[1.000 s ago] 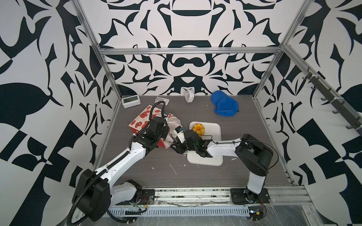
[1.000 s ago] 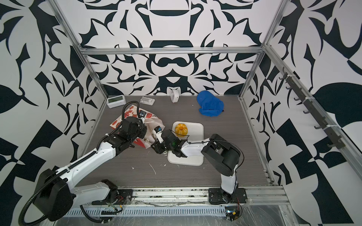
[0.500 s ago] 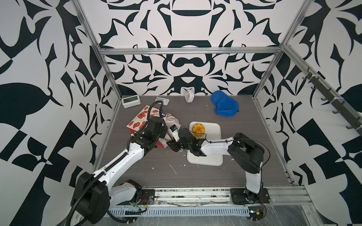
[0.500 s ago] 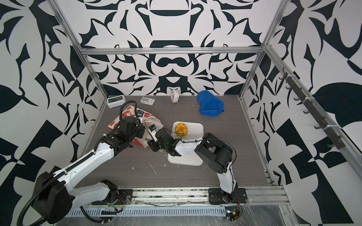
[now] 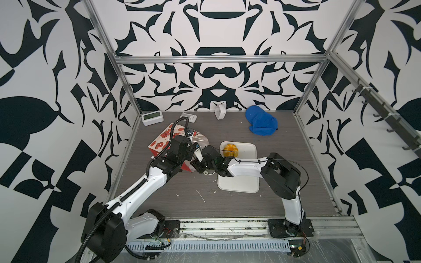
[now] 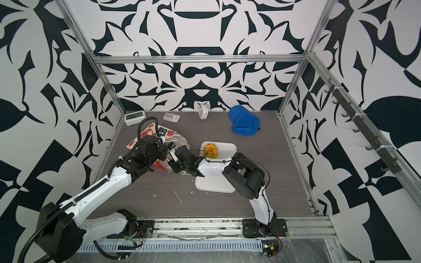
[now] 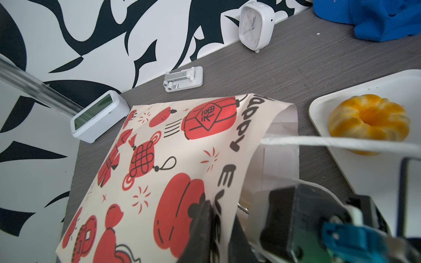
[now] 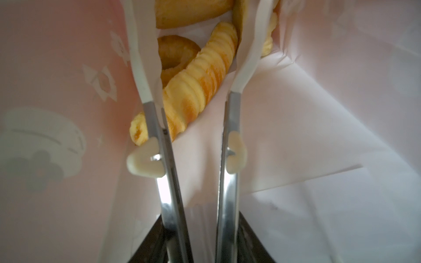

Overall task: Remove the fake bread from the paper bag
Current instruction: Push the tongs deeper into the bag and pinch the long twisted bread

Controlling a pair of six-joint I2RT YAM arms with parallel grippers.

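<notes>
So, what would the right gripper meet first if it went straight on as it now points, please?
Probably the long croissant, lying slantwise between the fingers of the right gripper inside the paper bag; a ring pastry lies beyond it, though depth is unclear.

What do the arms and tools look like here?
Both arms: white shells, black joints. Left arm carries a black corrugated cable hose; right arm a thin black cable. Left tool: black blocky fingers. Right tool: long steel tong blades with white tips and cream bumpers.
</notes>
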